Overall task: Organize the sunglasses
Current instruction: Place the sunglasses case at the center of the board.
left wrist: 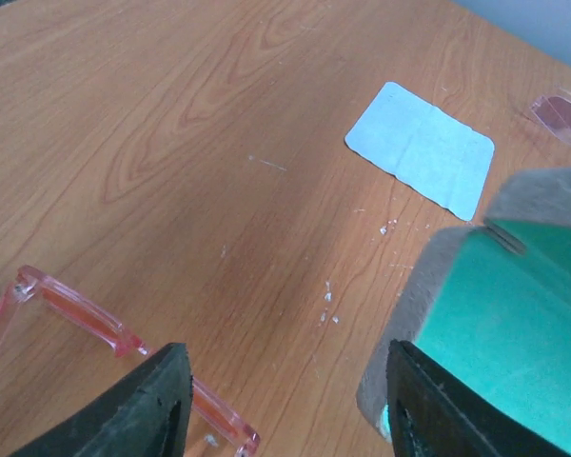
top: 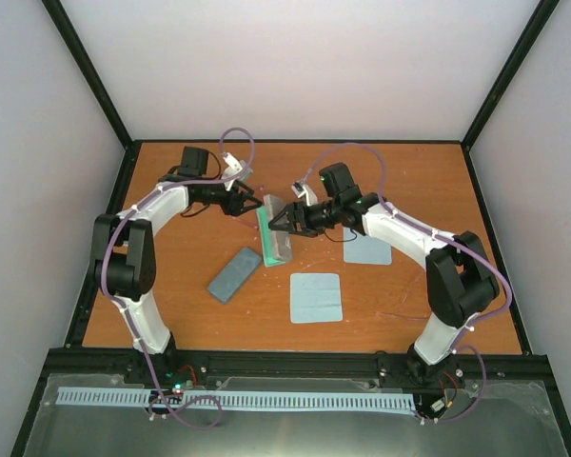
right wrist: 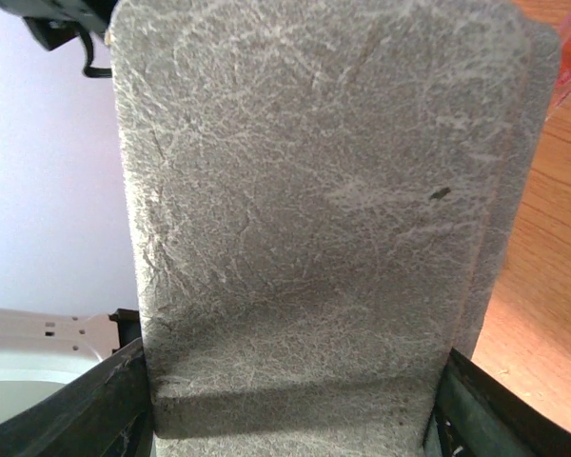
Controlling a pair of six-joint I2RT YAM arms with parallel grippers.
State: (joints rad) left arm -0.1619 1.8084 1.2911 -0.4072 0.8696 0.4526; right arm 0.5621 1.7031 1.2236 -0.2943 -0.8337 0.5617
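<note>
Fingers (left wrist: 157,405) of the left gripper (left wrist: 285,362) stand wide apart over the wooden table (left wrist: 219,143), the pink sunglasses (left wrist: 76,309) lying at its left finger, then the open grey case (top: 277,238), green inside, blocks the middle, clamped by the right gripper (top: 285,222), and pale blue cloths (top: 316,297) lie beyond.

Pink see-through sunglasses (left wrist: 81,312), grey case (left wrist: 500,305) lined green, pale blue cloth (left wrist: 421,148), orange-brown wood-grain table (left wrist: 171,143)

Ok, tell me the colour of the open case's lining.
Teal green case lining; clearest in left wrist view.
</note>
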